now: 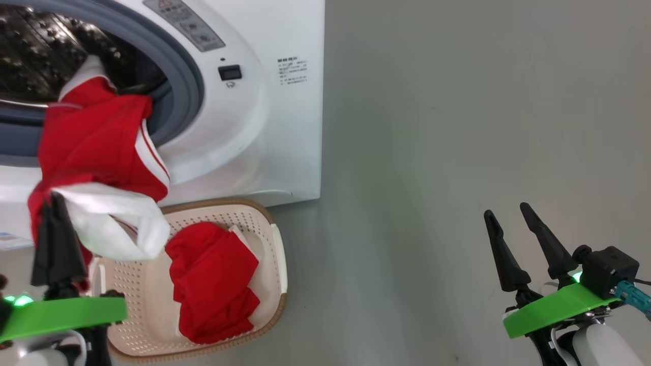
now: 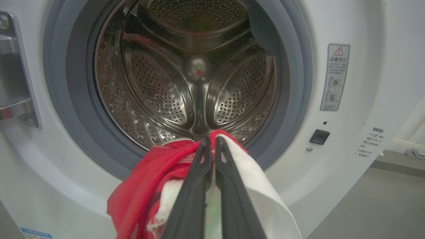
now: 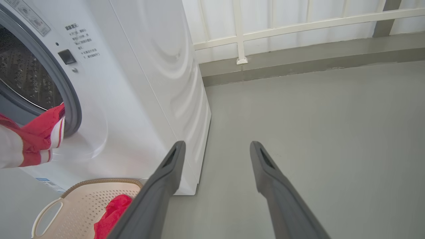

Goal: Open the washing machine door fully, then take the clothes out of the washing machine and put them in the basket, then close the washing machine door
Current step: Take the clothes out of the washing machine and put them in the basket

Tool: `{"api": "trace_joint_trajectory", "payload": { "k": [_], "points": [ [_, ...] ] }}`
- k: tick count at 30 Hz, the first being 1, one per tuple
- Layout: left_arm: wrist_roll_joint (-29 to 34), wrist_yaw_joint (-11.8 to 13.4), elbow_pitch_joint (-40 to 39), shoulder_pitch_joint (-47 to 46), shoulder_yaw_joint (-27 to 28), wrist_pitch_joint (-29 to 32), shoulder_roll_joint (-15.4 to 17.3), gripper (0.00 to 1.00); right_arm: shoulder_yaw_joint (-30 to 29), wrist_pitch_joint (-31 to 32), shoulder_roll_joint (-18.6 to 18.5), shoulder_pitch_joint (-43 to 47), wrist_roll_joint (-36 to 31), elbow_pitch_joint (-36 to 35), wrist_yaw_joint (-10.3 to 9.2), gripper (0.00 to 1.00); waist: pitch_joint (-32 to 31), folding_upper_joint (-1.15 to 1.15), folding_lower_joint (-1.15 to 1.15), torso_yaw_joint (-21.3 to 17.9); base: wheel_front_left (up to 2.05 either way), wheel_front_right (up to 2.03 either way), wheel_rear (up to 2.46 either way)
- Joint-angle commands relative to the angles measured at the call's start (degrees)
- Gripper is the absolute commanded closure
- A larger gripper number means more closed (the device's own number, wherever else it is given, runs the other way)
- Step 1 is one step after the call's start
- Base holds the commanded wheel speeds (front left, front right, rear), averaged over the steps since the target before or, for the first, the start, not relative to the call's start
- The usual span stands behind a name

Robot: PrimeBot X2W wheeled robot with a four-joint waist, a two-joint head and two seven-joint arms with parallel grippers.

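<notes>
Grey floor (image 3: 315, 109), kerb (image 3: 298, 61) and railing (image 3: 239, 33) before me
I see the low grey kerb along the floor's far edge; the white railing stands on the kerb, pale panels behind it.

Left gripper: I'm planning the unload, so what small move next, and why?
Probably pull the left gripper back toward the basket: it is shut on a red-and-white garment whose far end lies over the grey rubber ring.

Right gripper (image 1: 506, 209) — two long, tapered black fingers; behind their bases a bright green plate (image 1: 554, 305), a black box (image 1: 608, 267) with a teal plug (image 1: 633, 297), a green light (image 1: 576, 277) glowing. Left gripper (image 1: 53, 203) — same black fingers, matching green plate (image 1: 66, 312).
</notes>
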Motion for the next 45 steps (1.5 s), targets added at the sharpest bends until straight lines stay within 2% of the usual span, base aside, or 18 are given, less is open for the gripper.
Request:
{"api": "trace_joint_trajectory", "payload": {
  "k": [1, 7, 16, 27, 31, 33, 34, 35, 37, 38, 39, 40, 42, 45],
  "points": [
    [-0.5, 0.0, -0.6, 0.3, 1.4, -0.3, 1.5, 1.0, 1.3, -0.4, -0.3, -0.4, 0.3, -1.4, 0.37, 0.0, 1.0, 0.0, 0.0, -0.3, 0.0, 0.0, 0.0],
    [-0.7, -0.1, 8.1, -1.7, 1.2, -0.3, 1.5, 1.0, 1.6, -0.4, -0.1, -2.2, 0.3, -1.8, 0.37, 0.0, 4.7, 0.0, 0.0, -1.4, 0.0, 0.0, 0.0],
    [3.9, -0.4, 21.4, -10.0, -0.1, -0.3, 1.5, 1.0, 1.3, -0.4, -0.2, -5.4, 0.1, -2.7, 0.37, 0.0, 11.3, 0.0, 0.0, -1.9, 0.0, 0.0, 0.0],
    [7.9, -0.4, 32.8, -18.3, 1.3, -0.3, 1.5, 0.99, 1.2, -0.4, 0.5, -7.6, -0.1, -3.2, 0.37, 0.0, 16.1, 0.0, 0.0, -3.3, 0.0, 0.0, 0.0],
    [8.9, -0.4, 36.0, -20.2, 2.5, -0.3, 2.3, 0.85, 1.3, -0.4, 0.7, -8.1, -0.1, -3.3, 0.37, 0.0, 16.9, 0.0, 0.0, -3.8, 0.0, 0.0, 0.0],
    [9.3, -0.4, 37.3, -21.0, 2.6, -0.3, 2.7, 0.74, 1.4, -0.4, 0.9, -8.4, -0.1, -3.4, 0.37, 0.0, 17.2, 0.0, 0.0, -4.0, 0.0, 0.0, 0.0],
    [9.3, -0.4, 37.3, -21.0, 2.6, -0.3, 2.7, 0.74, 1.4, -0.4, 0.9, -8.4, -0.1, -3.4, 0.37, 0.0, 17.2, 0.0, 0.0, -4.0, 0.0, 0.0, 0.0],
    [9.6, -0.4, 37.5, -21.2, 2.7, -0.3, 2.6, 0.67, 1.4, -0.4, 0.9, -8.4, -0.1, -3.4, 0.37, 0.0, 17.2, 0.0, 0.0, -4.0, 0.0, 0.0, 0.0],
    [10.0, -0.4, 37.6, -21.3, 3.4, -0.3, 2.4, 0.51, 1.4, -0.4, 1.0, -8.5, -0.1, -3.3, 0.37, 0.0, 17.2, 0.0, 0.0, -4.0, 0.0, 0.0, 0.0],
    [10.2, -0.4, 37.6, -21.3, 3.6, -0.3, 2.3, 0.28, 1.4, -0.4, 1.0, -8.5, -0.2, -3.2, 0.37, 0.0, 17.1, 0.0, 0.0, -4.0, 0.0, 0.0, 0.0],
    [10.3, -0.4, 37.6, -21.4, 3.8, -0.3, 2.3, 0.14, 1.5, -0.4, 1.0, -8.5, -0.2, -3.2, 0.37, 0.0, 17.1, 0.0, 0.0, -4.1, 0.0, 0.0, 0.0],
    [10.4, -0.4, 37.6, -21.3, 3.9, -0.3, 2.2, 0.07, 1.5, -0.4, 1.0, -8.5, -0.2, -3.1, 0.37, 0.0, 16.9, 0.0, 0.0, -4.1, 0.0, 0.0, 0.0],
    [10.5, -0.4, 37.6, -21.2, 3.9, -0.3, 2.1, 0.0, 1.5, -0.4, 1.0, -8.4, -0.2, -3.0, 0.37, 0.0, 16.6, 0.0, 0.0, -4.1, 0.0, 0.0, 0.0],
    [10.4, -0.4, 37.3, -20.7, 3.7, -0.3, 2.0, 0.0, 1.4, -0.4, 0.9, -8.1, -0.2, -2.9, 0.37, 0.0, 16.0, 0.0, 0.0, -3.9, 0.0, 0.0, 0.0]
  ]
}}
